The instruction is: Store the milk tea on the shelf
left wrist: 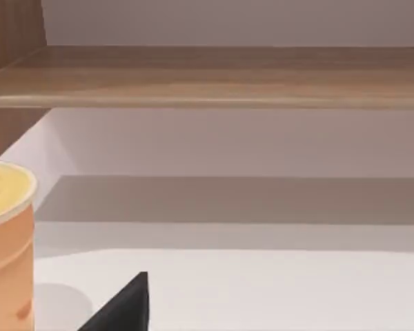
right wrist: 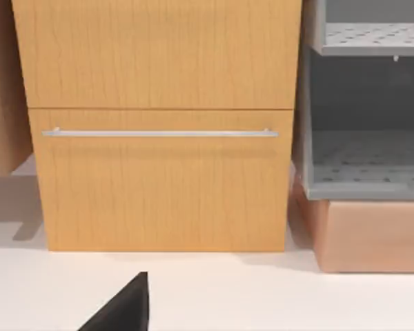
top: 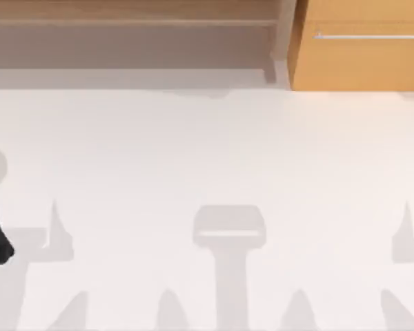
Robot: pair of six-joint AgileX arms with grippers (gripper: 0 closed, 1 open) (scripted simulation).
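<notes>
A white table [top: 207, 172] runs back to an orange-wood cabinet [right wrist: 159, 124] beside grey perforated racks [right wrist: 366, 103].

White table [top: 207, 152]: broad bare surface crossed by grey shadows.

Orange-wood cabinet [top: 359, 48]: stood at the table's far right edge, just beside the pale post on its left. Its front was split by a horizontal seam into an upper and a lower panel.

Thin silver handle [right wrist: 159, 133]: ran level across the cabinet front, just below the seam.

Grey rack [right wrist: 366, 103]: stood just beside the cabinet, with perforated shelves.

Pale wooden box [right wrist: 372, 234]: sat on the table under the rack.
</notes>
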